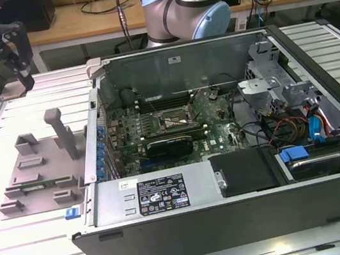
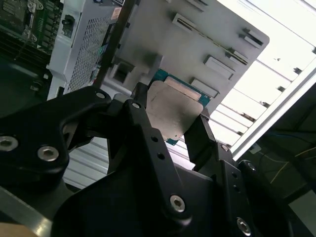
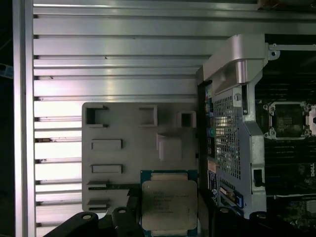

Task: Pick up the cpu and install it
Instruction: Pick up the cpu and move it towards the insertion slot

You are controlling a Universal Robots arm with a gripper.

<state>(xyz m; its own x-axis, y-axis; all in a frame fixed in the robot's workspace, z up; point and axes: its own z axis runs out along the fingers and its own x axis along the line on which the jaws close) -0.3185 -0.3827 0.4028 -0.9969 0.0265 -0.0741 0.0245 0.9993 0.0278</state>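
Observation:
The cpu (image 2: 174,106), a flat square chip with a pale silver top and green edge, sits between my black fingers in both wrist views. My gripper (image 2: 173,112) is shut on the cpu (image 3: 168,202) by two opposite edges and holds it above the grey plastic tray (image 3: 123,143). In the exterior view my gripper (image 1: 17,64) hangs high at the exterior view's left, above the far end of the tray (image 1: 36,181). The dark metal-framed socket (image 1: 169,121) lies open on the motherboard inside the case, well away from the gripper. The socket (image 3: 289,121) is also in the first wrist view.
The open computer case (image 1: 235,214) lies on its side on a ribbed aluminium table (image 1: 22,254), its raised wall (image 1: 95,146) standing between tray and motherboard. Upright blocks (image 1: 60,128) rise from the tray. The arm's base (image 1: 187,8) stands behind the case. Cables and drives (image 1: 308,144) crowd the case's right end.

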